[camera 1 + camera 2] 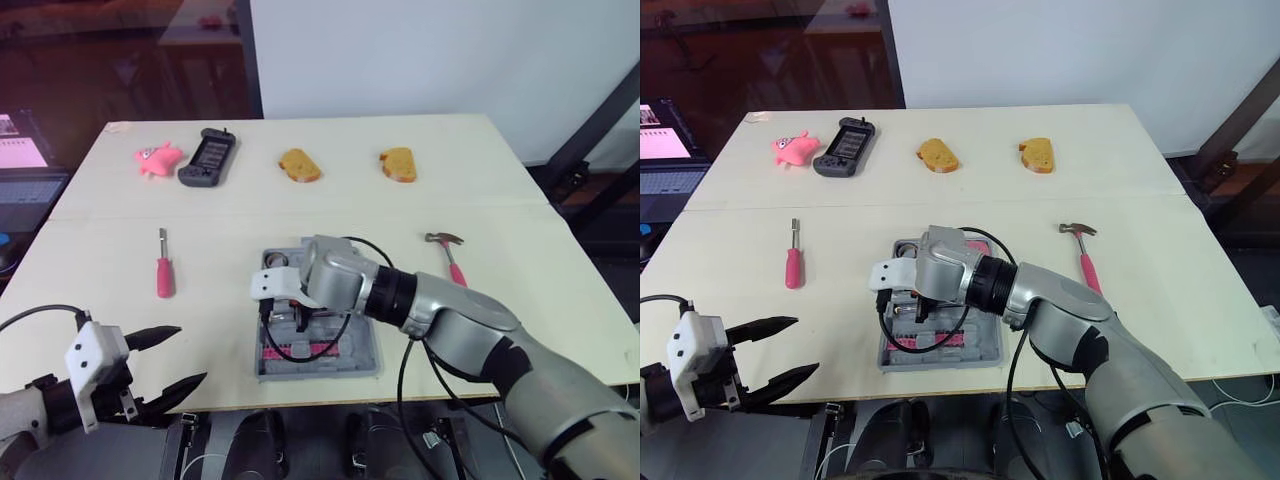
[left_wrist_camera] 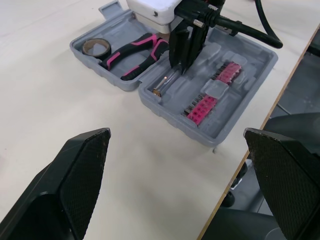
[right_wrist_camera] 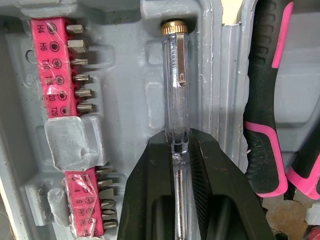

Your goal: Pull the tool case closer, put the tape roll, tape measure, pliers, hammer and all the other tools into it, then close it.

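Note:
The grey tool case [image 1: 366, 361] lies open at the table's front middle. A tape roll [image 2: 96, 46] and pink-handled pliers [image 2: 135, 52] lie in its far half; pink bit strips [image 3: 57, 75] sit in the near half. My right gripper [image 3: 178, 142] reaches down into the case, shut on a clear tester screwdriver [image 3: 175, 75] with a brass cap, which rests in a moulded slot. My left gripper [image 1: 190, 354] hangs open at the front left edge, holding nothing. A hammer [image 1: 447, 253] lies right of the case, and a pink screwdriver [image 1: 163, 272] lies to its left.
Along the far side of the table sit a pink toy [image 1: 157, 159], a black handheld device [image 1: 208, 157] and two bread-shaped pieces [image 1: 299, 166] [image 1: 398, 164]. A laptop [image 1: 20, 160] stands off the table's left side.

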You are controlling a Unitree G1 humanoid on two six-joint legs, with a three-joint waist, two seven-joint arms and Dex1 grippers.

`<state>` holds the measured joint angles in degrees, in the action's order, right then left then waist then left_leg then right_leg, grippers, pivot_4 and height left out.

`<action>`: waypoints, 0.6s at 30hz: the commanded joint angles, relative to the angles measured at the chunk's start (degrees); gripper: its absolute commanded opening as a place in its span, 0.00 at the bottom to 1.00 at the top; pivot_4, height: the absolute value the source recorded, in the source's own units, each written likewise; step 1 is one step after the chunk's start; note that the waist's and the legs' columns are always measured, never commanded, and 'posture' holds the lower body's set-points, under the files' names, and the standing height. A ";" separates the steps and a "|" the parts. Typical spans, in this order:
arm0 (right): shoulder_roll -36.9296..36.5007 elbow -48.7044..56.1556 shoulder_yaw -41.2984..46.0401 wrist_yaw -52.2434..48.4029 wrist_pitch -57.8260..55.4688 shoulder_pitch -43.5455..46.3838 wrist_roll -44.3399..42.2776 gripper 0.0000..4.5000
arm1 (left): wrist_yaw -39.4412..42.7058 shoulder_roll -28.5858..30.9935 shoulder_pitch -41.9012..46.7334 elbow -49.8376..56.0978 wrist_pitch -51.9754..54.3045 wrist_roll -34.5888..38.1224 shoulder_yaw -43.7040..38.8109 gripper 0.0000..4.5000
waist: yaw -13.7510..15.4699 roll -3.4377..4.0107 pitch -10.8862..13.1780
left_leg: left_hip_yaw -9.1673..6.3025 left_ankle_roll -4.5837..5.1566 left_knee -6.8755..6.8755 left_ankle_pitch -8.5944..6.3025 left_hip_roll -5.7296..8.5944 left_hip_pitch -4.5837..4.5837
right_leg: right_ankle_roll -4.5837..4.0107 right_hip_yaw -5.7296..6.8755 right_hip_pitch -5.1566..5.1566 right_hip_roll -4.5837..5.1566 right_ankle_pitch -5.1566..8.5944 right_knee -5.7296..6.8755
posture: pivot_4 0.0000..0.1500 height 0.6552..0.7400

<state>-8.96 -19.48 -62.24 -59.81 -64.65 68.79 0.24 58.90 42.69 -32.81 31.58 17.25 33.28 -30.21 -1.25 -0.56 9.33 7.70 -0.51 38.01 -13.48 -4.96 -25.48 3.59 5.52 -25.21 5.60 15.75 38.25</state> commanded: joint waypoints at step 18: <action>-7.85 12.43 9.96 -5.16 -3.64 3.89 -3.35 0.53 | 0.78 0.65 2.46 0.33 2.04 1.42 -0.26 1.00 | 0.24 0.00 0.00 | 0.00 0.00 0.00 0.00 0.02 -0.04 | -0.02 0.00 -0.01 0.04 0.01 -0.10 | 1.00 0.75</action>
<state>-16.32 -11.36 -54.77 -63.66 -67.66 71.60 -1.49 59.53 42.85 -30.55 31.32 19.42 34.04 -30.00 -1.01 -0.56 9.33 7.69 -0.52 37.99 -13.49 -4.94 -25.53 3.57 5.52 -25.22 5.64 15.76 38.15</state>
